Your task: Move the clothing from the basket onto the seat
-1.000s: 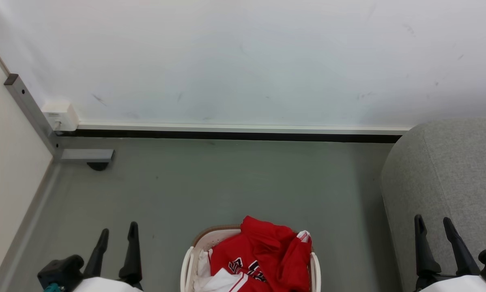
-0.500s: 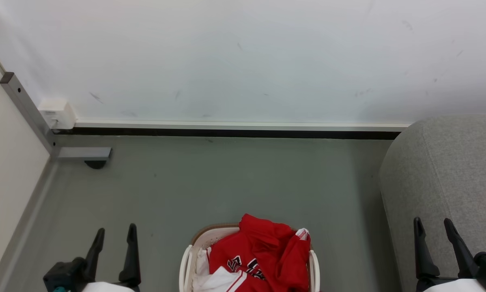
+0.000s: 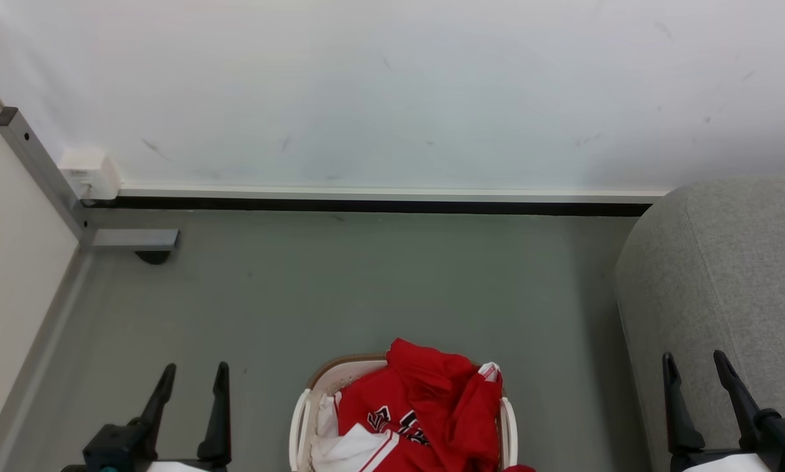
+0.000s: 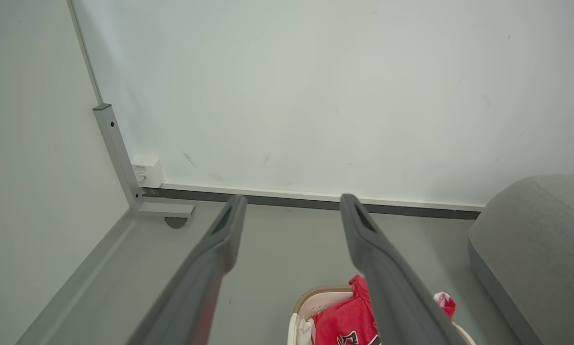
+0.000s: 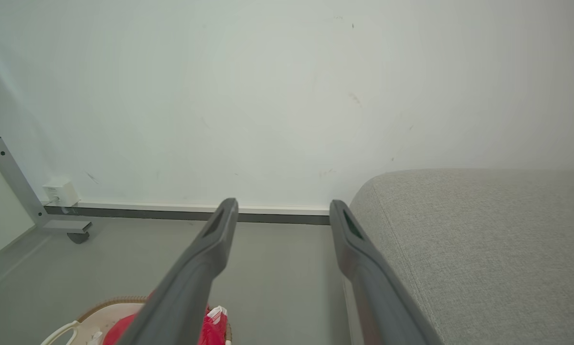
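Observation:
The red jersey [image 3: 425,406] with white panels and dark lettering lies bunched in the white basket [image 3: 299,426] at the bottom middle of the head view. It also appears in the left wrist view as the jersey [image 4: 347,323] in the basket [image 4: 315,299], and at the right wrist view's lower left as the jersey [image 5: 215,326] and basket [image 5: 95,316]. The grey sofa [image 3: 720,275] stands to the right. My left gripper [image 3: 194,372] is open, left of the basket. My right gripper [image 3: 694,362] is open in front of the sofa [image 5: 478,239]. Both hold nothing.
A white wall with a dark skirting strip [image 3: 366,204] closes the far side. At the left a grey metal post [image 3: 38,170] with a foot and caster [image 3: 153,255] stands by a white socket box [image 3: 91,172]. Grey floor [image 3: 366,288] lies between basket and wall.
The whole head picture has shifted a little as the camera moved. Both grippers sit at about the same height in the view and stay open. The jersey lies as before.

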